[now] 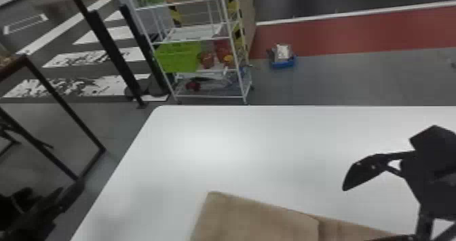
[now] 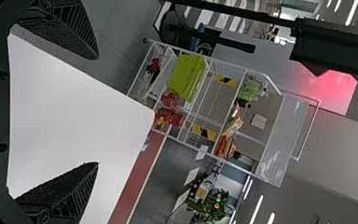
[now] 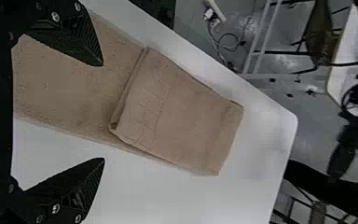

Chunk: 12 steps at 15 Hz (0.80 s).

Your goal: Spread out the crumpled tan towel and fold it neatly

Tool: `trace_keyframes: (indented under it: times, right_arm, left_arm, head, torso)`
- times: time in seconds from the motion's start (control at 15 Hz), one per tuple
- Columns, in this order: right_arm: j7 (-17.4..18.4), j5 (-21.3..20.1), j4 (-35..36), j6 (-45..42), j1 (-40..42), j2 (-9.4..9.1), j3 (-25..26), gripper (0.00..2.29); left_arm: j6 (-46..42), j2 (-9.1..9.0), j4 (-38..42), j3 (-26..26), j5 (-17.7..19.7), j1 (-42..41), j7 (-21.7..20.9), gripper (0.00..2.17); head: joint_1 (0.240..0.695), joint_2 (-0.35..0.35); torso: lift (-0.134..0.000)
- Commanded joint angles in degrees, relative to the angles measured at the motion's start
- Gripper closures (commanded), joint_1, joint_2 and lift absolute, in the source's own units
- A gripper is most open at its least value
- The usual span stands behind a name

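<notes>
In the head view my right gripper [image 1: 353, 182] is above the table's right part, up and to the right of the tan towel [image 1: 258, 220]. The towel lies flat at the near edge of that view, with one end folded over onto the rest. My left gripper [image 1: 73, 192] is at the lower left, beyond the table's left edge. The right wrist view has the right gripper [image 3: 104, 112] open with nothing held, and the folded towel [image 3: 182, 116] lies below it. In the left wrist view the left gripper [image 2: 98, 111] stands open and holds nothing.
The white table [image 1: 237, 145] bears the towel. Behind it stands a white wire rack [image 1: 203, 69] with a green bin [image 1: 178, 57]. A blue tray [image 1: 283, 62] sits on the floor, and a dark-framed stand [image 1: 64, 104] is at the left.
</notes>
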<state>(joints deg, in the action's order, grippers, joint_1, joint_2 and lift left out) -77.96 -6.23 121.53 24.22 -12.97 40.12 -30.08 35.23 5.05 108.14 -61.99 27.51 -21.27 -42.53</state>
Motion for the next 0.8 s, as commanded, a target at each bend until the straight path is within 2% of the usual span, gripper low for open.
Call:
trace_keyframes:
  times: [0.0,0.07,0.2,0.4,0.53,0.73]
  right_arm:
    - [-0.4,0.1,-6.0,-11.1,0.3,-2.59,0.2,0.17]
    - [-0.4,-0.3,-6.3,-11.4,-1.6,-2.32,-1.9,0.17]
    - [-0.4,-1.7,-6.1,-13.7,-8.2,0.22,-9.3,0.17]
    - [-0.4,-2.9,-3.8,-13.4,-14.2,3.21,-16.9,0.17]
    - [-0.4,-6.4,-2.6,-13.4,-14.8,4.71,-22.2,0.17]
    - [-0.4,-12.0,-3.2,-14.4,-15.1,5.76,-27.2,0.17]
  left_arm:
    - [-0.1,-0.74,0.7,-0.6,-0.2,0.0,0.2,0.08]
    - [-0.1,-1.01,1.1,-0.8,-0.4,0.0,0.3,0.08]
    - [0.1,-1.27,1.5,-0.9,-0.6,0.0,1.2,0.08]
    - [0.1,-1.62,1.5,-1.3,-0.7,0.0,1.6,0.08]
    - [-0.5,-1.53,1.3,-1.4,-0.8,0.0,2.2,0.08]
    - [-2.2,-1.97,1.3,-1.9,-0.7,0.2,2.1,0.08]
  head:
    - [0.695,0.35]
    - [0.695,0.35]
    - [0.695,0.35]
    - [0.695,0.35]
    - [0.695,0.35]
    - [0.695,0.35]
  torso:
    - [-0.122]
    - [-0.122]
    - [-0.122]
    - [-0.122]
    - [-0.122]
    - [-0.122]
